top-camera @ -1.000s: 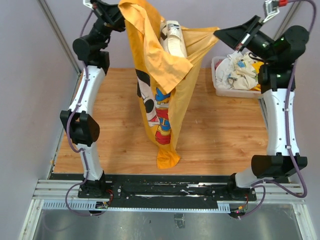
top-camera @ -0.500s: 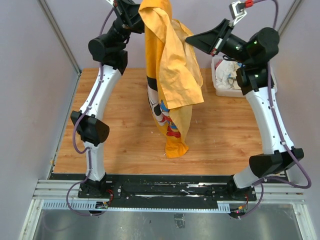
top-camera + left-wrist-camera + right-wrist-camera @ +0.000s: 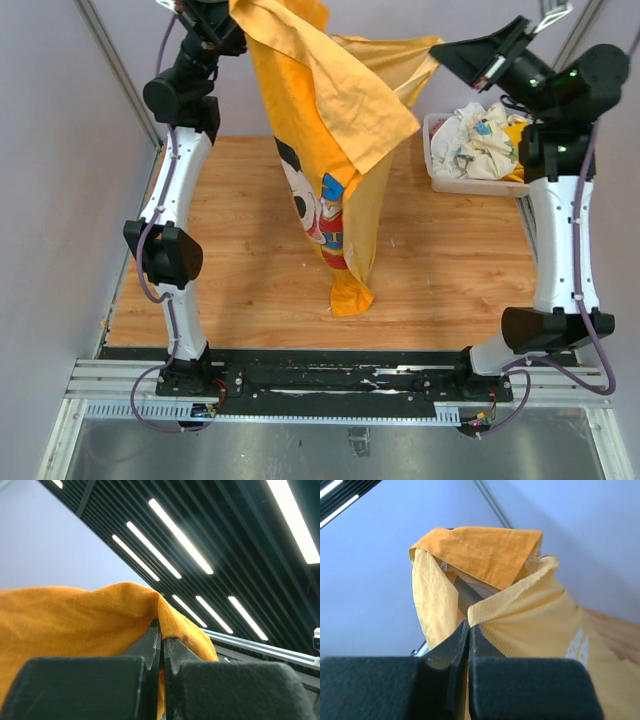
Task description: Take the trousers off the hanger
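The yellow-orange trousers (image 3: 335, 120) with a cartoon print hang high between both grippers, and their lower end hangs free over the table. My left gripper (image 3: 232, 20) is shut on the cloth's top left edge. In the left wrist view the cloth (image 3: 75, 615) drapes over the closed left gripper (image 3: 161, 631). My right gripper (image 3: 438, 48) is shut on the ribbed waistband (image 3: 530, 625), pinched at the right gripper's tips (image 3: 469, 625). A grey-white piece (image 3: 469, 592) shows inside the waistband; I cannot tell whether it is the hanger. No hanger shows in the top view.
A white bin (image 3: 445, 182) full of crumpled clothes (image 3: 480, 140) stands at the back right of the wooden table (image 3: 220, 260). Grey walls close in the left, the right and the back.
Half a second ago the grippers were close together with the cloth bunched. Now they are apart again and the trousers are spread. The white piece seen one second ago no longer shows from above.
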Robot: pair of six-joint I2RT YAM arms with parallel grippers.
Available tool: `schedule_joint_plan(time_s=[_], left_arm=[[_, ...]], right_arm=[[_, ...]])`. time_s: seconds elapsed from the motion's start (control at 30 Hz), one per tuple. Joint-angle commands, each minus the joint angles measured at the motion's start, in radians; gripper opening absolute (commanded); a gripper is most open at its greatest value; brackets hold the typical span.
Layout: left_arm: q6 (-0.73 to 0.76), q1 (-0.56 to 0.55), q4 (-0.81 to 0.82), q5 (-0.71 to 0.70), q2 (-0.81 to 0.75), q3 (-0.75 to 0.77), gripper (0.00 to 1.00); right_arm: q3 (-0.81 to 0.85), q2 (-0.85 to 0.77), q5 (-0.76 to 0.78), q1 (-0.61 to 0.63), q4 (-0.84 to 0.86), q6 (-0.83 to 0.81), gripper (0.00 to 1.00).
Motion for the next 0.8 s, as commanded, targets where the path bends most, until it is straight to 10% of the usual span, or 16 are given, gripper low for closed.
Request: schedule_joint_plan(time_s=[0.0,0.37,0.77], left_arm=[[-0.162,0.046,0.086,-0.062,-0.054,0.062,0.0],[-0.154,0.047,0.047,-0.089,-0.037,0.094,0.0],[-0.146,0.029,0.004,-0.09,-0.019,0.168,0.0]], right_arm=[[0.136,-0.065,-0.011,-0.095,0.146,0.085,0.01],[-0.017,-0.041,0.033,-0.028,0.347,0.196,0.0],[0.225,0.121,0.02,0.221,0.039,-0.013,0.01]])
